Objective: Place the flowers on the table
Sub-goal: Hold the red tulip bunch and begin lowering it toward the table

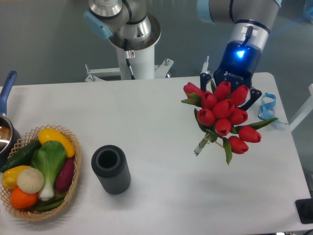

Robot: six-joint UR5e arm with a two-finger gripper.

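The flowers (222, 115) are a bunch of red tulips with green leaves and stems. They hang at the right of the white table (161, 127), blooms toward the camera and stem ends (199, 148) pointing down-left, high over the tabletop. My gripper (229, 98) comes down from above right, its blue-lit body just behind the blooms. Its finger links show on either side of the bunch. The fingertips are hidden by the blooms, and the bunch appears held between them.
A dark cylinder (111, 169) stands upright left of centre. A wicker basket (73, 182) of vegetables sits at the front left, with a pan (6, 128) behind it. A blue ribbon (267, 106) lies near the right edge. The robot base (131, 44) stands behind the table.
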